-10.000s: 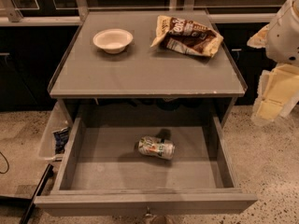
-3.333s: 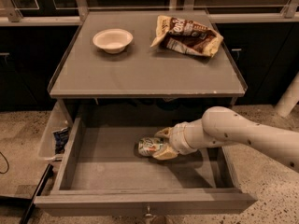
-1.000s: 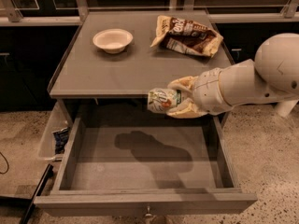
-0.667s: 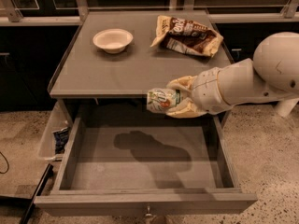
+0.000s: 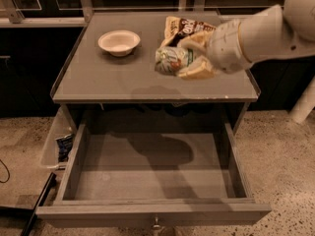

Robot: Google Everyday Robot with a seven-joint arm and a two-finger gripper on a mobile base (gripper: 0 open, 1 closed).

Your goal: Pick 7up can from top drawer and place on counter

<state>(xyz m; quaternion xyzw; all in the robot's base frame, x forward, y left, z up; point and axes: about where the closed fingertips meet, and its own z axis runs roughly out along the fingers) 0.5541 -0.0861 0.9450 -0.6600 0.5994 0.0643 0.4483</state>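
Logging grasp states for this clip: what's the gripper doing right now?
Gripper: shut on the 7up can, held sideways above the counter.

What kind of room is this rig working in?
Probably an office kitchenette or break room: a grey counter over an open drawer, a bowl and snack bag on top, speckled floor. The gripper holds a can above the counter.

A matt grey counter (image 5: 113, 80) edged with a thin clear rim is shown. Below it, at six o'clock, the top drawer (image 5: 147, 181) is finished in the same plain matt grey. At two o'clock the gripper (image 5: 189, 58), cased in smooth cream plastic, is clamped around the glossy-labelled 7up can (image 5: 170, 60). A matt off-white bowl (image 5: 119, 42) and a shiny, crinkled snack bag (image 5: 184, 26) are seen near twelve o'clock. The floor (image 5: 280, 146) is speckled and stone-like.
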